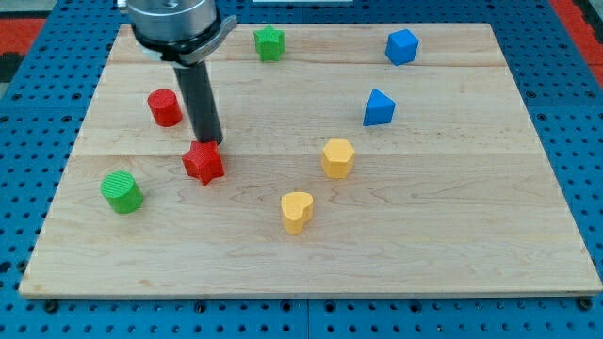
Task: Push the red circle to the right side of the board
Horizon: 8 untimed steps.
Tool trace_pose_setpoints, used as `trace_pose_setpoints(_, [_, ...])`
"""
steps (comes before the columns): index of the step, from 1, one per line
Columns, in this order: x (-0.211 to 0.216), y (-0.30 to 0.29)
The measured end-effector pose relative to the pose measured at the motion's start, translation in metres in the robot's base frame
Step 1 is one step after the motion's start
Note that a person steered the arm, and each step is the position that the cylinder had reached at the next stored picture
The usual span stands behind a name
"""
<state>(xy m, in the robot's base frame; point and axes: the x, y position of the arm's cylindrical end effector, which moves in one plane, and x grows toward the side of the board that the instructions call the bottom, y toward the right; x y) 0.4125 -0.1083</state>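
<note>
On the wooden tabletop, the rod-shaped tool, which has no jaws and holds nothing, rests my tip against the red star. The upright red circle stands near the view's left edge, just beside the rod.

A pale wooden board carries eight blocks. The green star sits at the top edge left of centre, and the blue cube lies toward the top right corner. The blue triangle is below it. The red circle and green circle lie near the left edge. Between them, further in, sits the red star, with my tip at its upper edge. The yellow hexagon and yellow heart sit around the centre.
</note>
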Motion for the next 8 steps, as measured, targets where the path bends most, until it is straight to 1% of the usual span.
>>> trace_pose_setpoints(1, [-0.006,-0.007])
trace_pose_setpoints(4, [-0.006,-0.092])
trace_pose_setpoints(5, [-0.031,-0.134])
trace_pose_setpoints(6, [-0.056,-0.115])
trace_pose_setpoints(7, [-0.058,-0.058])
trace_pose_setpoints(8, [-0.063,-0.054])
